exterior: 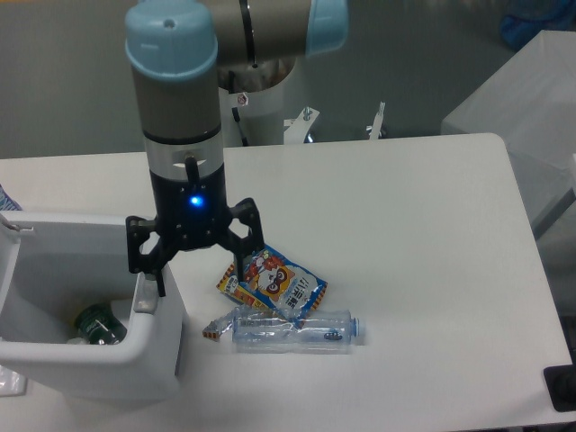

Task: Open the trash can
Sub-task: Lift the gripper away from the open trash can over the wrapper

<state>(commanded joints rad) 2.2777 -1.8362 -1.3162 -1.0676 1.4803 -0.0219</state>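
As fingers [200, 272] splay, trash can [90, 346] lidless

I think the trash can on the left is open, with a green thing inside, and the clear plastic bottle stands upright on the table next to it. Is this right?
Not quite. The camera view shows the clear plastic bottle lying on its side on the table, not upright. The rest holds: the trash can on the left is open, with a green thing inside.

trash can [135, 355] open, gripper [199, 269] jaws spread above
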